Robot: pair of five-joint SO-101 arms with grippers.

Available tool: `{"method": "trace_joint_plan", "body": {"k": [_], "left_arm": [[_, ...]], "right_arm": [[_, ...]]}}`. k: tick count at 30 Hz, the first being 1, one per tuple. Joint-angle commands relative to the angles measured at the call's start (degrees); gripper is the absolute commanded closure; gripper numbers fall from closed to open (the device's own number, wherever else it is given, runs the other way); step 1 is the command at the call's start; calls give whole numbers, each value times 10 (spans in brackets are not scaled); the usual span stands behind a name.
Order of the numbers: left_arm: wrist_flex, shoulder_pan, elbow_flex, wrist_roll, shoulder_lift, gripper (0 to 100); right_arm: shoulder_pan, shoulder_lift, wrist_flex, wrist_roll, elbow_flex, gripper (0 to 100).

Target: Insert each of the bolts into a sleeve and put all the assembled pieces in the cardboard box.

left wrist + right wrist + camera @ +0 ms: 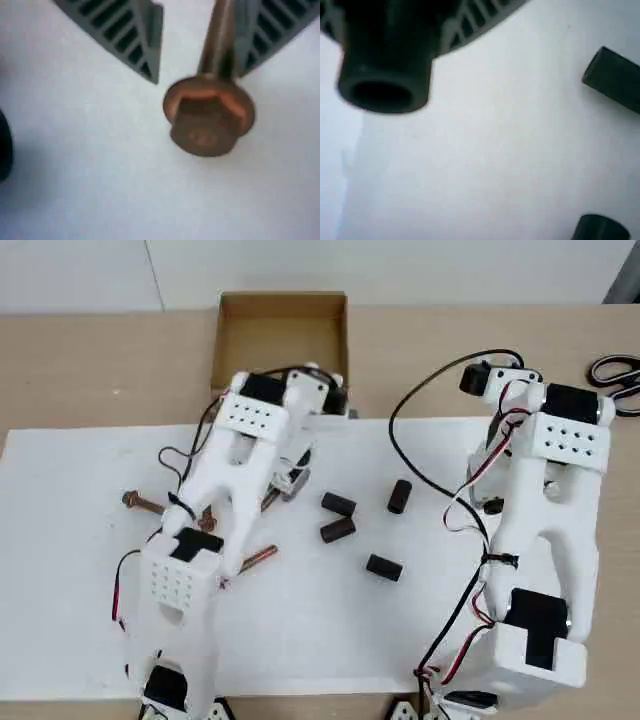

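Coppery metal, so I'd expect the bolts to be stiff, a bit weighty for their size and slick along the shank. Pinch mid-shank, across the long axis, and leave the tip free for a sleeve. The sleeves look like black plastic or rubber tube: light and grippier, best held round the barrel with the bore left open.

Nearest the front edge of the white sheet (60,640) lies a loose sleeve (383,567). Over by the left arm (215,510) is a loose bolt (258,559), lying on a slant; I can't tell which end is the head.

Further in, the left jaws are parted around the shank of the straddled bolt (207,117). One finger is right against the shank and the other is apart from it, so nothing's clamped yet. The bolt's hex flange head points out away from the jaws, and its long axis runs back between them.

Near the sheet's right edge, the right jaws are around a sleeve (382,75), open bore facing toward the wrist camera.

Mid-sheet there's a pair of sleeves (338,517) and a lone sleeve (399,496), with another bolt (143,503) toward the left edge.

The cardboard box (282,335) sits past the sheet's far edge on the worktop (60,360).
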Motion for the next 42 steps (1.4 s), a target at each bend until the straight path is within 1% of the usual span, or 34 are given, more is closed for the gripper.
{"method": "trace_joint_plan", "body": {"k": [1, 9, 14, 15, 21, 25, 29, 31, 38, 42], "left_arm": [[-26, -2, -6, -2, 3, 900], [-40, -1, -6, 0, 51, 907], [-35, -2, -7, 1, 50, 994], [-33, -1, -7, 1, 40, 996], [-25, 2, -7, 5, -60, 995], [-17, 3, -7, 62, -131, 995], [18, 4, -7, 161, -196, 995], [23, 3, 0, 191, -231, 995], [21, 14, 13, 186, -426, 995], [21, 25, 64, 190, -529, 995]], "right_arm": [[2, -2, -6, 5, -4, 991], [2, -2, -6, 5, -4, 991], [1, -7, -6, 5, -8, 991], [1, -10, -4, 5, -8, 991], [1, -95, 7, 5, -5, 994], [-7, -165, 14, 6, 2, 995], [-27, -245, 16, 6, 51, 995], [-32, -304, 16, 5, 81, 995], [-34, -554, 13, 8, 170, 995], [-33, -664, 11, 26, 233, 995]]}}
